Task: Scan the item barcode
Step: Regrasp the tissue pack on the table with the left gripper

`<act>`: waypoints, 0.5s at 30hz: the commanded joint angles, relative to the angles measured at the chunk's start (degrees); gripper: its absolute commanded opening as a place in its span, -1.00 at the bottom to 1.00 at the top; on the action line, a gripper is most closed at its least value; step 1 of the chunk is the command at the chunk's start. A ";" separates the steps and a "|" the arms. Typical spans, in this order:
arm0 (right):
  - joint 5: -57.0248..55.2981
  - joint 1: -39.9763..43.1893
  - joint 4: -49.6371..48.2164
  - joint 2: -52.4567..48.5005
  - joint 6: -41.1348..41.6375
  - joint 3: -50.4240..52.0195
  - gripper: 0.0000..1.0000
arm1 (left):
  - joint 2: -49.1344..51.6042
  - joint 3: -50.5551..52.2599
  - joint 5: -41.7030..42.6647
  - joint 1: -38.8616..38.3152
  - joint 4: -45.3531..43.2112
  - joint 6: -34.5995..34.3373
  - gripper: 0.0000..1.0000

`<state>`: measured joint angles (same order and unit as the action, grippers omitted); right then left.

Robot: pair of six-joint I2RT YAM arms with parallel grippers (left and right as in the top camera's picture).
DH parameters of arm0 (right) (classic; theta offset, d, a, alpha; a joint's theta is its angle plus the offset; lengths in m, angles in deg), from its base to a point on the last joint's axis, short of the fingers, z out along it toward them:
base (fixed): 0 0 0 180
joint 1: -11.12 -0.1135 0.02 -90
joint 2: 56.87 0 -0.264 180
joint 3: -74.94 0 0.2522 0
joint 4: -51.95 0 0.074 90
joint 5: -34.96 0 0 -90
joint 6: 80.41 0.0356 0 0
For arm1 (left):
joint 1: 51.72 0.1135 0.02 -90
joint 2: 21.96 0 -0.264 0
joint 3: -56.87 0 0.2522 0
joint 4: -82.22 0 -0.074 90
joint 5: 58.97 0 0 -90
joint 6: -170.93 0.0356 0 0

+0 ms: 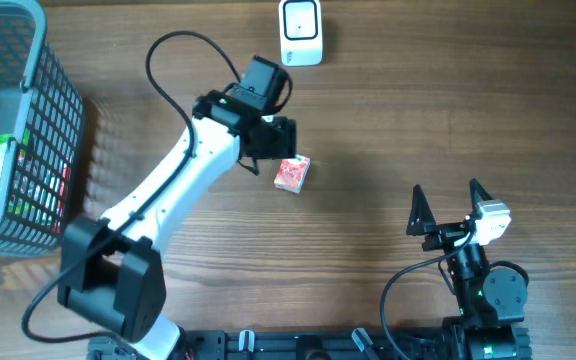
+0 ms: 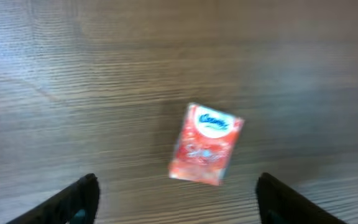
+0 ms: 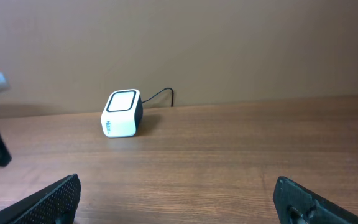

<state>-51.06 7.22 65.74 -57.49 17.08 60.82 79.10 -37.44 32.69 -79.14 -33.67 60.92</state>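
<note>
The item is a small red and white packet [image 1: 291, 174] lying flat on the wooden table near the middle. In the left wrist view the packet [image 2: 205, 144] looks blurred and lies just beyond my fingertips, touching neither. My left gripper [image 1: 277, 148] hangs over the packet's left side, and in its own view the left gripper [image 2: 176, 185] is open with nothing between the fingers. The white barcode scanner [image 1: 300, 32] stands at the table's far edge, and the scanner [image 3: 122, 113] also shows in the right wrist view. My right gripper [image 1: 447, 200] rests open and empty at the front right [image 3: 177, 185].
A grey wire basket [image 1: 30, 110] with green and red packages inside stands at the far left. The scanner's black cable [image 3: 160, 94] runs back to the wall.
</note>
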 commanded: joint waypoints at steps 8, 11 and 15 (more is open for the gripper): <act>-0.57 0.28 -0.15 0.42 0.04 0.07 0.99 | 7.56 3.63 17.29 2.71 -5.11 13.70 0.48; -0.57 0.28 -0.15 0.42 0.04 0.07 0.99 | 9.38 3.63 18.29 4.11 -6.25 11.13 0.58; -0.57 0.28 -0.15 0.42 0.04 0.07 1.00 | 11.15 3.63 18.34 5.20 -6.64 7.78 1.00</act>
<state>-51.06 7.22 65.74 -57.49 17.08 60.82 88.26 -34.21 49.17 -74.86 -39.95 70.93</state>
